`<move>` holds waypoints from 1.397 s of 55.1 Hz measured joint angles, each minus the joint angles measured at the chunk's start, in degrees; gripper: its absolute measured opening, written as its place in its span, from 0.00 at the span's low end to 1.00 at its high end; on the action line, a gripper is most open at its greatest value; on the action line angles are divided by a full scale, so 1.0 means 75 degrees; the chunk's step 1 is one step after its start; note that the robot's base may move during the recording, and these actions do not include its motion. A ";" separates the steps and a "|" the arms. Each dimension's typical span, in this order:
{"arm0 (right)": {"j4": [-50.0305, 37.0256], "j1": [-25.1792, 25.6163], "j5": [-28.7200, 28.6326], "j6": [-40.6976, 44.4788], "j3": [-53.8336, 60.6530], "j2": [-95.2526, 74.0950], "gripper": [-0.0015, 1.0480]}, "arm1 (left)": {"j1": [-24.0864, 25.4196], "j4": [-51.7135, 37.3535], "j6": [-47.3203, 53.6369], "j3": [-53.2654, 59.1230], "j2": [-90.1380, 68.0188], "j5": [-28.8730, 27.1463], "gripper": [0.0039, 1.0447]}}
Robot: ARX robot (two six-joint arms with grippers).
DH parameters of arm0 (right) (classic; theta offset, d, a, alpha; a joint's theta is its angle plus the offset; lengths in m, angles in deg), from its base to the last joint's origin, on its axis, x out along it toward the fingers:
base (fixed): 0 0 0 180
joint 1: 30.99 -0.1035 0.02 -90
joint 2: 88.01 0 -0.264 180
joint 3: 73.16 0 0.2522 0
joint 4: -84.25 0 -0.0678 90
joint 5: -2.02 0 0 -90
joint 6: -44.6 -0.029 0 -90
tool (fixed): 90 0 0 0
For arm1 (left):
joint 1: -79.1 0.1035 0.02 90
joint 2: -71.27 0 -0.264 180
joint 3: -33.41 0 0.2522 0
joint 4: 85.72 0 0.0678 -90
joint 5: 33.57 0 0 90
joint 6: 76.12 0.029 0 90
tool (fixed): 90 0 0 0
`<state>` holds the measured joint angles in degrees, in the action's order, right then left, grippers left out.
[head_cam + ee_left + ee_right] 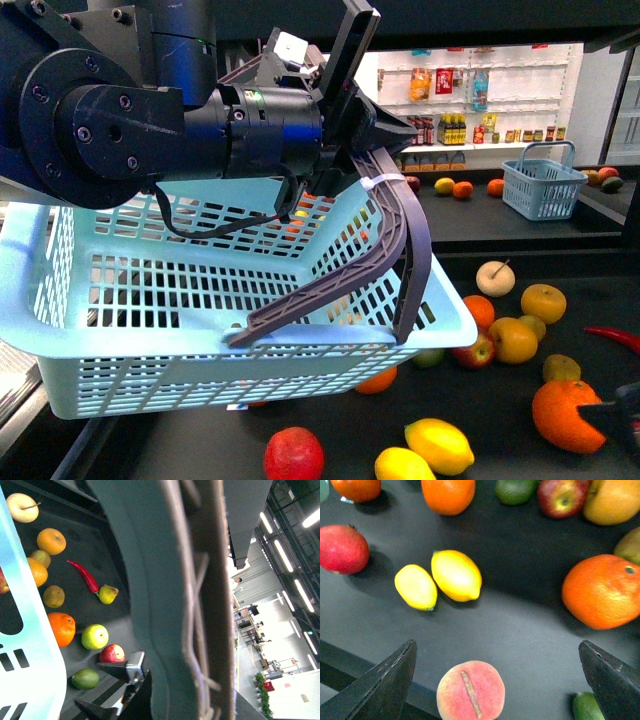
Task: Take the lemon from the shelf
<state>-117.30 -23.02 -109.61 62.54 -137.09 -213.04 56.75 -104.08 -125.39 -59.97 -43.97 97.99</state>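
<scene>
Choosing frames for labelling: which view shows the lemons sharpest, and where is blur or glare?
Right wrist view: the two bright yellow oval lemons are sharp, evenly lit. Front view: sharp, one cut by the bottom edge. Left wrist view: the grey plastic basket handle is a close blur; ceiling lights blown out.

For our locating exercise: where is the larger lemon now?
Front view, bottom centre, on the shelf deck: the larger lemon lies just right of the smaller lemon, with a red fruit further left and the basket above.
</scene>
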 joint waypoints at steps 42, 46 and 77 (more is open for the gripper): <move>-0.0254 -0.1131 -0.0600 0.2538 -0.3692 -0.3864 0.93 | 0.0000 0.0000 0.0003 0.0000 0.0000 0.0000 0.06; -0.0131 -0.1134 -0.0577 0.2565 -0.4028 -0.4115 0.93 | 0.0000 0.0000 0.0006 0.0000 0.0000 0.0003 0.06; 0.0449 -0.1151 -0.0498 0.2559 -0.5782 -0.5240 0.93 | 0.0000 0.0000 0.0006 0.0000 0.0000 0.0003 0.06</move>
<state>-113.94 -31.66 -113.34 81.73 -180.46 -252.34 56.75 -104.08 -125.35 -59.97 -43.97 98.01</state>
